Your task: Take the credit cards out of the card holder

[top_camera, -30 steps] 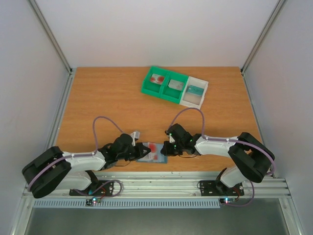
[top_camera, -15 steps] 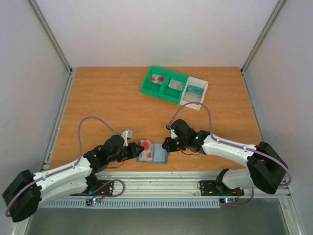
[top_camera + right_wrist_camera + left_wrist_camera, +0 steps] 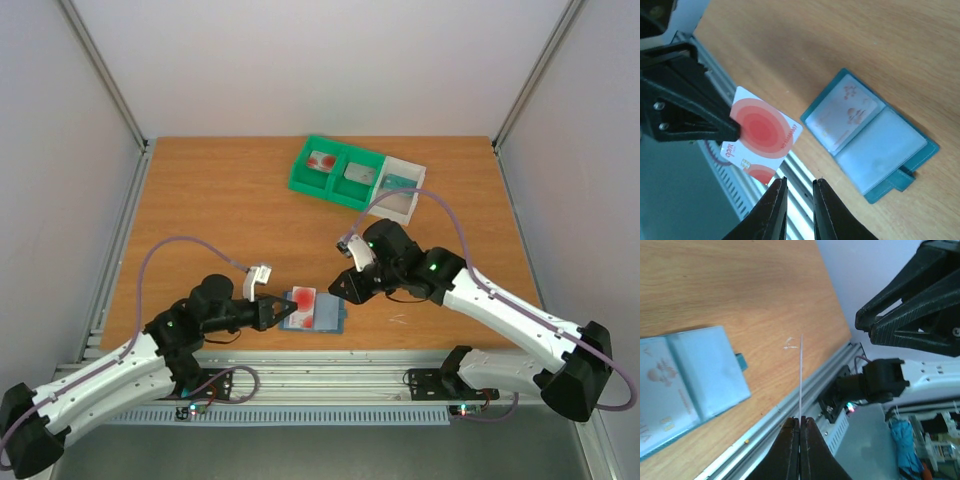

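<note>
- Top external: the holder (image 3: 322, 316) lies open and flat on the table (image 3: 220, 200) near the front edge, with the rail (image 3: 330, 375) close at its 6 o'clock.
- The left gripper (image 3: 283, 311) sits at the holder's 9 o'clock, fingers pressed together on one edge of a white card (image 3: 301, 299) with red rings. The card is off the table and overlaps the holder's left half in this view.
- From the left wrist the card shows edge-on, a thin line rising from the tips.
- The right gripper (image 3: 341, 292) hangs at the holder's 2 o'clock, fingers slightly spread with nothing between them, touching neither card nor holder.
- From the right wrist, faint red print shows through one clear pocket of the holder.
- The tray (image 3: 320, 192) stands well apart at 12 o'clock. Its green compartments hold a second white card (image 3: 322, 160) and a grey card (image 3: 360, 172), and its white one holds a teal card (image 3: 398, 183).
- The right arm's purple cable (image 3: 432, 195) arcs across the white compartment.
</note>
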Robot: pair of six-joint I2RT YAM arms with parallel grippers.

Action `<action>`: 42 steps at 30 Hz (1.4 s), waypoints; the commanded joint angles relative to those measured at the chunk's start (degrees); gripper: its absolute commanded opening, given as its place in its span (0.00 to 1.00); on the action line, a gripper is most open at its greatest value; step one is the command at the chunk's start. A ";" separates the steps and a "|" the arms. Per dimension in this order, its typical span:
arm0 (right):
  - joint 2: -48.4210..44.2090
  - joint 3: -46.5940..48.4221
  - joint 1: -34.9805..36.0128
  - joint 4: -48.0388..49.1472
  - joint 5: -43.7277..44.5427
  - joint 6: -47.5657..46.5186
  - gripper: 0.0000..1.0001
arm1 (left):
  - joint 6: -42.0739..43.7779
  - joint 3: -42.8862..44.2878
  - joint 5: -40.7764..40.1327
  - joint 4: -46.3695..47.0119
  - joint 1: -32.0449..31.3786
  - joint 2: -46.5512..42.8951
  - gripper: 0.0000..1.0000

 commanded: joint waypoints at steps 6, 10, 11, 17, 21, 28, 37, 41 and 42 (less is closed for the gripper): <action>0.24 7.33 0.14 -11.99 -15.80 -8.61 0.20 | 6.08 4.68 16.91 -2.09 0.09 1.55 0.00; 2.18 9.83 0.15 -12.35 -18.17 -9.64 0.24 | 5.17 4.28 19.15 -0.15 0.11 1.20 0.00; 2.62 10.36 0.15 -12.54 -17.91 -9.86 0.25 | 5.24 4.22 19.44 -0.21 0.06 0.96 0.00; 7.13 11.65 0.23 -11.20 -23.36 -10.05 0.25 | 5.75 3.73 20.39 0.02 0.02 -0.01 0.00; 8.80 11.46 0.33 -10.77 -23.67 -10.26 0.26 | 5.47 2.79 22.02 2.61 -0.03 0.05 0.00; 12.08 11.33 0.66 -11.10 -25.41 -11.60 0.28 | 4.76 2.02 23.11 5.21 -0.04 -0.05 0.00; 12.61 10.74 2.00 -11.92 -28.01 -13.64 0.09 | 5.19 1.80 23.25 4.93 0.01 0.18 0.00; 11.14 10.08 2.00 -10.13 -30.38 -13.10 0.01 | 6.54 2.78 20.75 1.73 0.01 -0.11 0.04; 10.85 9.83 1.98 -9.45 -31.26 -12.63 0.01 | 6.76 3.12 19.51 0.76 -0.03 -0.47 0.07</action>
